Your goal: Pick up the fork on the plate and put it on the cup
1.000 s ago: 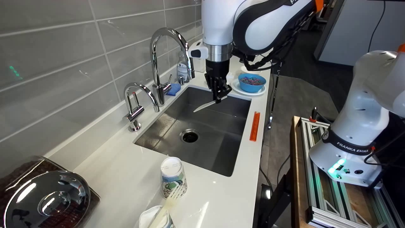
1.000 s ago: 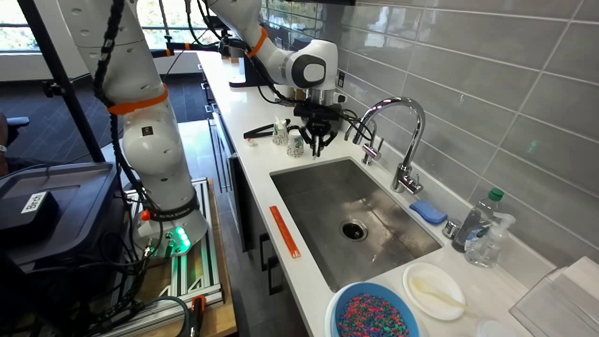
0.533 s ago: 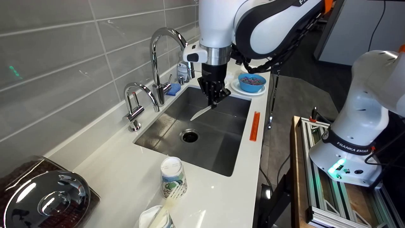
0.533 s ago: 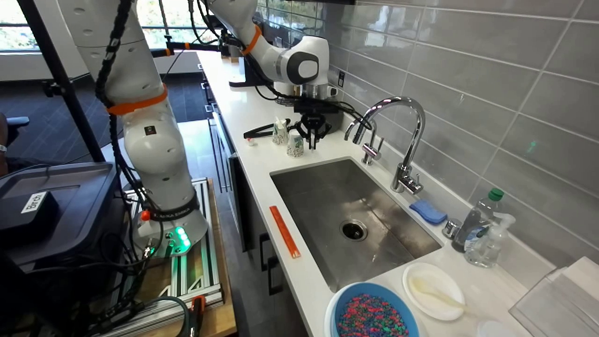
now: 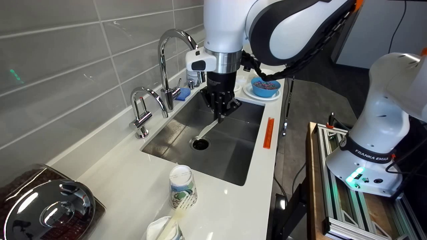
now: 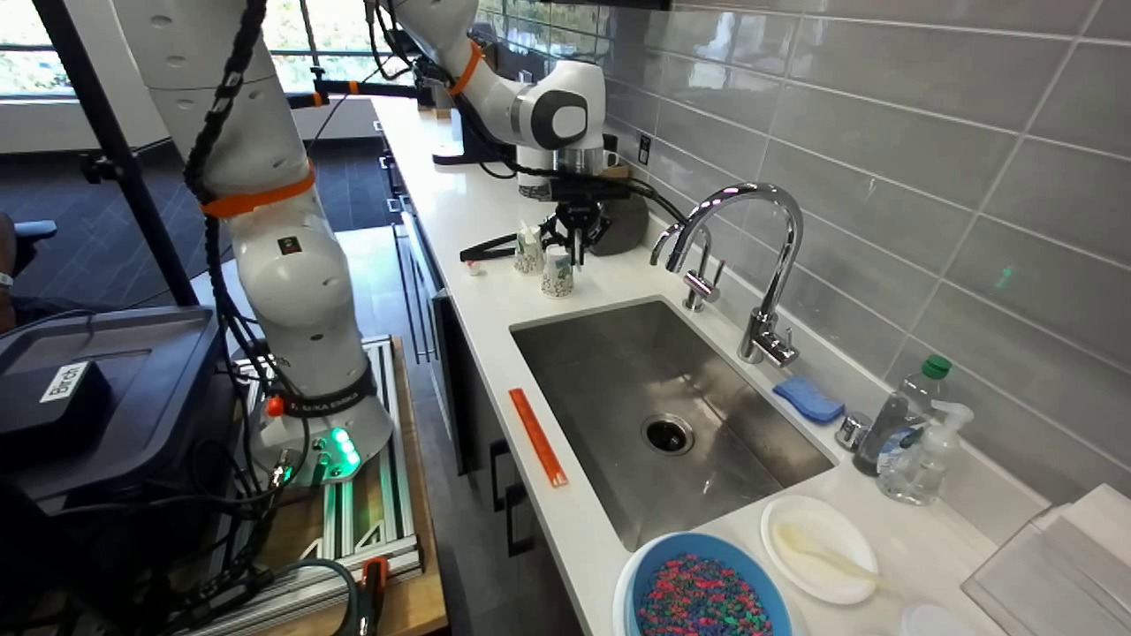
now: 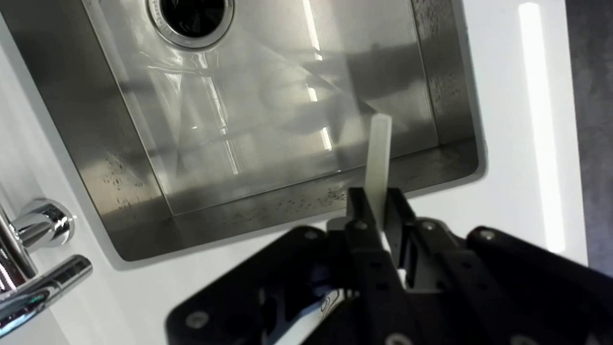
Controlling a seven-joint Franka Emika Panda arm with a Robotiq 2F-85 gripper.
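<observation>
My gripper (image 5: pixel 219 119) is shut on a pale knife-like utensil (image 5: pixel 207 129); its visible ends show no tines. In the wrist view the utensil (image 7: pixel 380 148) sticks out between the fingertips (image 7: pixel 377 194). A pale fork (image 5: pixel 182 207) with tines rests in an upright white patterned cup (image 5: pixel 176 235) and leans across an upside-down patterned cup (image 5: pixel 178 183). In an exterior view my gripper (image 6: pixel 576 252) appears right beside the upside-down cup (image 6: pixel 557 274); the upright cup (image 6: pixel 527 252) is left of it. The small white plate (image 6: pixel 835 523) holds another pale utensil (image 6: pixel 808 546).
A steel sink (image 5: pixel 230 136) lies between the cups and the plate. A small tap (image 5: pixel 141 120) and a tall tap (image 5: pixel 162 63) stand at the wall side. An orange strip (image 5: pixel 268 133) lies on the front edge. A blue bowl (image 5: pixel 258 89) of beads sits past the sink.
The arm has moved steadily toward the cups with the knife-like utensil held in the gripper. The cups, the fork in the cup, the plate and its utensil have not moved.
</observation>
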